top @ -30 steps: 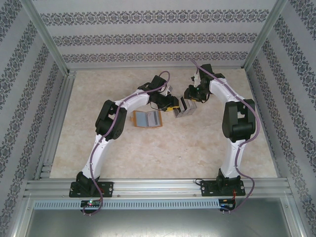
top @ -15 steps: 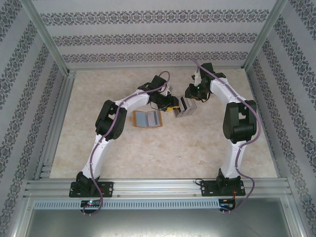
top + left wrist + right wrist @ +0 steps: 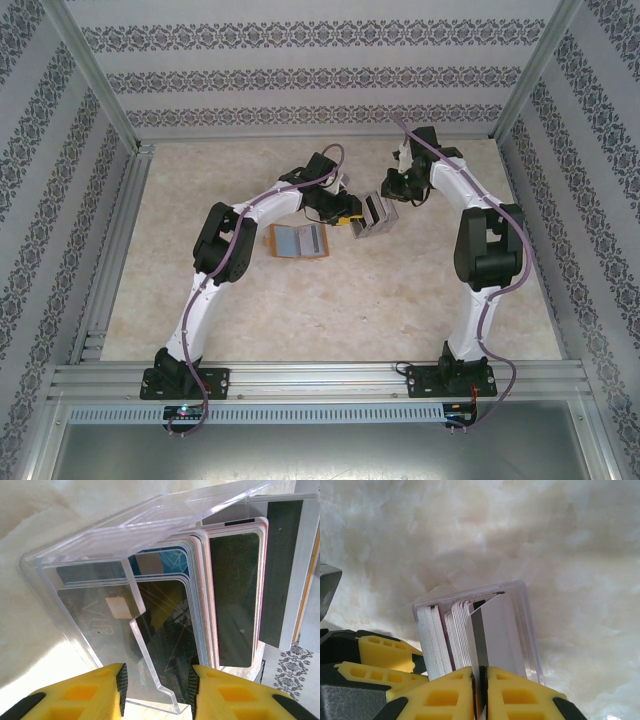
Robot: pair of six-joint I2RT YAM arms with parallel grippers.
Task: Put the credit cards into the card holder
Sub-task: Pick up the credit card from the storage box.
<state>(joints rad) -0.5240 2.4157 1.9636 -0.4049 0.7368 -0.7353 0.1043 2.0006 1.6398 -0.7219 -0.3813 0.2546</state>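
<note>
While the left gripper [image 3: 157,690] is bracing the clear case [image 3: 75,580] from its left side, with both part-open fingers against the outside of the plastic, the right gripper [image 3: 480,685] is doing the delicate work. Its jaws are squeezed tight on one credit card [image 3: 497,635], a pale one with a dark edge, standing upright at the right end of the pack. The rest of the credit cards [image 3: 200,605] are sitting on edge inside the case, fanned loosely against one another.

So this looks like the extraction step: one card is being singled out and has not yet been carried anywhere. The card holder [image 3: 298,241] is lying open and flat on the table [image 3: 330,310], to the left of the case and a little nearer, close beside the left gripper but apart from the right one. Pale grey-blue panels are showing across its face, though I cannot tell from above whether those are cards already seated.

Next, I'd judge, the right arm needs a straight pull out of the case so the neighbouring cards aren't dragged along. Then comes a swing left and near to the holder, with the card's edge lined up to a pocket mouth.
</note>
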